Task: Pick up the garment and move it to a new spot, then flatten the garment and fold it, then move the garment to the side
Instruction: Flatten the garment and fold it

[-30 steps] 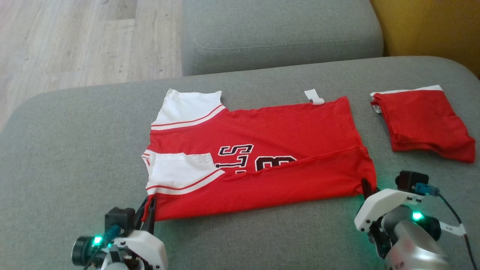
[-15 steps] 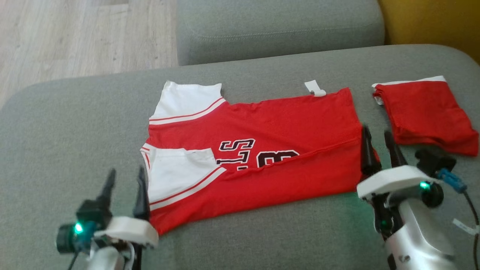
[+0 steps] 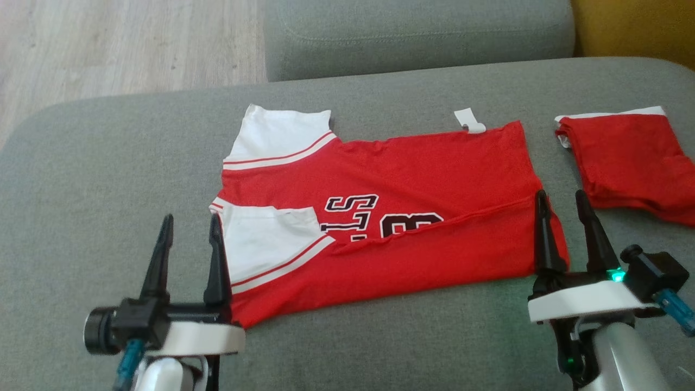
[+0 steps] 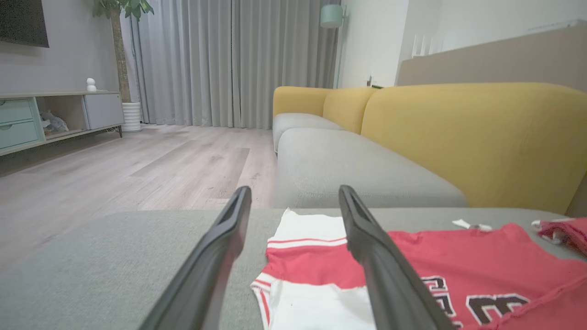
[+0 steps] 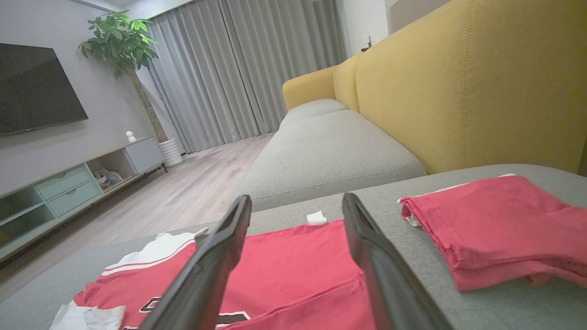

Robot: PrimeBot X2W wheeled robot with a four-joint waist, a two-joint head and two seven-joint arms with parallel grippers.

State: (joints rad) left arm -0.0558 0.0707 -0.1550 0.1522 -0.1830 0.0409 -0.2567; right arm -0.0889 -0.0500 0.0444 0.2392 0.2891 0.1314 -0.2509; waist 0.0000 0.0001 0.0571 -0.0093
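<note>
The garment (image 3: 380, 217), a red jersey with white sleeves trimmed in red stripes and black-and-white lettering, lies spread flat in the middle of a grey cushion (image 3: 98, 190). Its sleeves point to the robot's left and its hem to the right. The near edge is folded up over the body, covering the lower part of the lettering. A small white label (image 3: 469, 120) sticks out from the far edge.

The left claw (image 3: 191, 218) sits at the jersey's near left corner with its fingers apart and nothing between them. In the head view its inner finger lines up with the edge of the near white sleeve, and its outer finger stands over bare cushion. That inner finger is raised clear of the cloth.

The right claw (image 3: 560, 194) is at the jersey's near right corner, also spread and empty. One finger stands over the hem edge of the folded-up flap, and the other over the bare strip of cushion just beyond it.

Past that strip, at the cushion's right side, lies a second red piece (image 3: 624, 157), folded into a compact stack and apart from the jersey. Behind the cushion are a grey sofa seat (image 3: 412, 32), a yellow backrest (image 3: 635, 24) and a pale wooden floor (image 3: 108, 43).
</note>
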